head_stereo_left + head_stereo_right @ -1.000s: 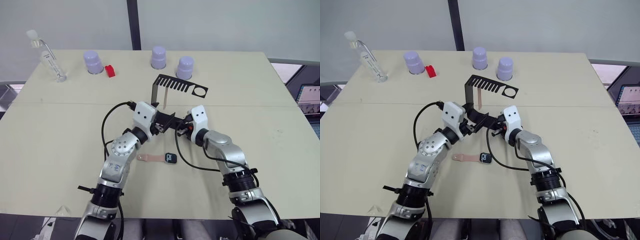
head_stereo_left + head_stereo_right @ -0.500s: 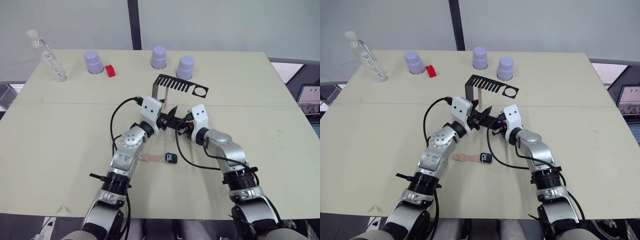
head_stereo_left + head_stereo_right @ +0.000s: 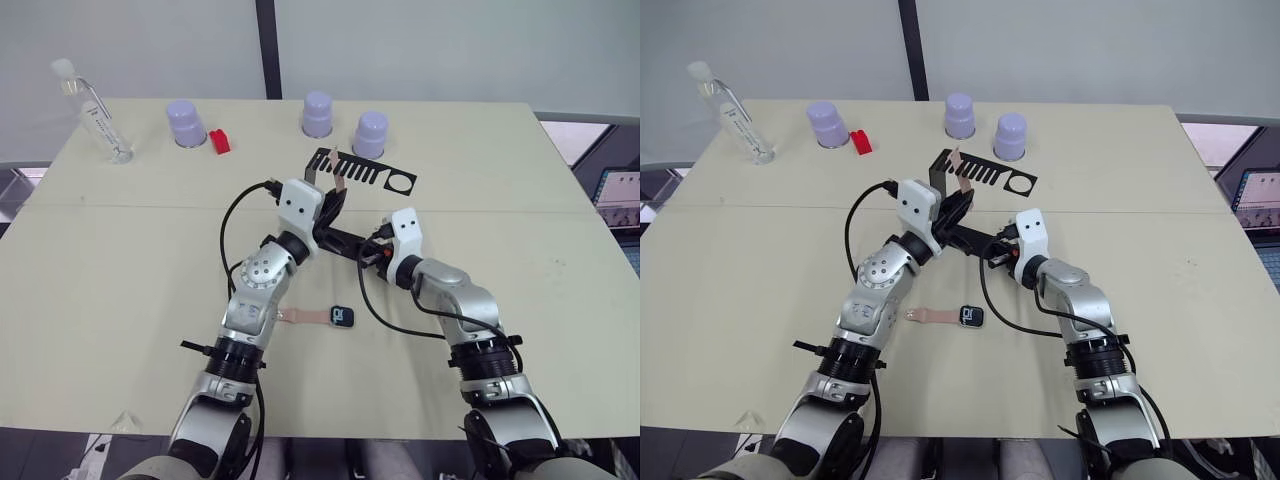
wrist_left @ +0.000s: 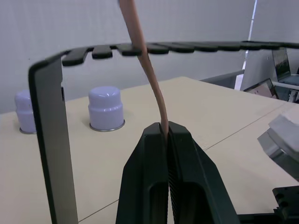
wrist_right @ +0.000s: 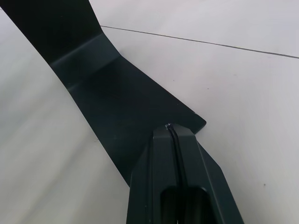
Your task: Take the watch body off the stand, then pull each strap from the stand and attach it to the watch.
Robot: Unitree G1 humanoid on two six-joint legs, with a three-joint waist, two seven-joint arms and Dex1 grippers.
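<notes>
Left wrist view showed my left hand clamped on the strap threaded through the stand. My right hand, fingers closed, pressed the stand's base; I judged a straight pull along the slot best.

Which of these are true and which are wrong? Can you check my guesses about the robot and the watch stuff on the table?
1. The left claw is pinching a pink strap that hangs through the stand's comb. True.
2. The watch body is sitting in the stand's ring. False: it lies on the table, with one strap already joined to it.
3. The right claw presses on the stand's flat base. True.
4. Three purple caps stand on the table. True: one by the red thing, two behind the stand.
5. The clear bottle lies between the arms. False: it is at the table's far left corner.
</notes>
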